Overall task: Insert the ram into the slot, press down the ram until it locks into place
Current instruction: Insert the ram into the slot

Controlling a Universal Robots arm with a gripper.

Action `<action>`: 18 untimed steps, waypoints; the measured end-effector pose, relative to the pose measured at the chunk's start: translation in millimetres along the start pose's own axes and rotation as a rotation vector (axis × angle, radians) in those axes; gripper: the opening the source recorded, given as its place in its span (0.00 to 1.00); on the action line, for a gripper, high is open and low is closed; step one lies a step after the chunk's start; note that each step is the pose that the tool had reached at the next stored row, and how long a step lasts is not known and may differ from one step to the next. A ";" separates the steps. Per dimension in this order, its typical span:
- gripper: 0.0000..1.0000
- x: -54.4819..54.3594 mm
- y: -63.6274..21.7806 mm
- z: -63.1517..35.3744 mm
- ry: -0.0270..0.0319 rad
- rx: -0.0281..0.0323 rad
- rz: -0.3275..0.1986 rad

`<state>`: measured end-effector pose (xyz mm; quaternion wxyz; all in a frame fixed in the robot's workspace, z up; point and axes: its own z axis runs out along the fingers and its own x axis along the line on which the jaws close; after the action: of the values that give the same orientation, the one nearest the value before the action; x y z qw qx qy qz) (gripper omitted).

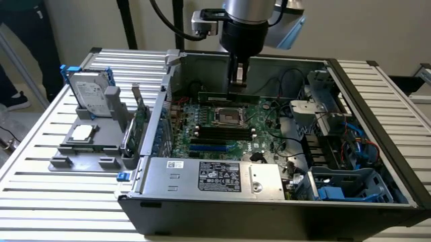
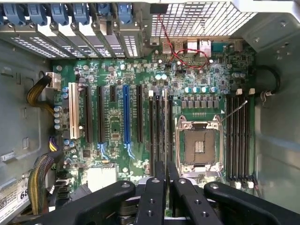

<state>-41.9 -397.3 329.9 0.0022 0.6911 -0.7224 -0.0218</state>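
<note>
The tool comes straight down into an open black steel computer case, which lies on its side on a bench of ribbed metal slats. Its two dark, bolted fingers stand close together, clenched on the ram, a thin, flat green stick held by its upper long edge and level with the board.

The motherboard is matte green and thick with small silver capacitors. The processor socket is a square silver frame. The slots are long, narrow strips of black plastic with pale end clips, lying parallel on both sides of that socket. A blue strip socket and a white one lie farther off, well apart from the tool.

In the exterior view the ram lies directly under the fingertips, over the slots on the near side of the processor socket and well clear of the case's far wall. Whether its lower edge is seated in a slot, I cannot tell.

Room is open behind the ram, toward the socket. A silver labelled power supply closes the near edge. A drive cage and loose cables crowd the exterior view's right.
</note>
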 end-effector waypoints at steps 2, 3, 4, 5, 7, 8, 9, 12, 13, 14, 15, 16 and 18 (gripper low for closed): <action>0.13 2.5 -1.6 3.5 0.0002 0.0000 0.000; 0.13 3.6 -2.4 5.3 -0.0001 0.0000 0.000; 0.13 4.7 -3.1 7.0 -0.0001 0.0000 0.000; 0.13 5.9 -3.9 8.9 0.0000 0.0000 0.000; 0.13 7.7 -4.8 12.4 0.0000 0.0000 0.000; 0.13 8.6 -5.1 14.1 0.0001 0.0000 0.000; 0.13 9.3 -5.4 15.9 0.0000 0.0000 0.000; 0.13 10.0 -5.9 21.3 0.0001 0.0000 -0.001; 0.13 10.1 -5.9 23.3 0.0001 0.0000 -0.001; 0.13 10.2 -6.0 25.1 0.0000 0.0000 -0.001; 0.13 10.2 -6.1 26.8 0.0001 0.0000 -0.002; 0.13 10.3 -6.2 28.6 0.0001 0.0000 -0.002; 0.13 10.4 -6.3 32.3 0.0001 -0.0001 -0.002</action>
<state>-37.1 -407.1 297.2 0.0023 0.6917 -0.7218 -0.0218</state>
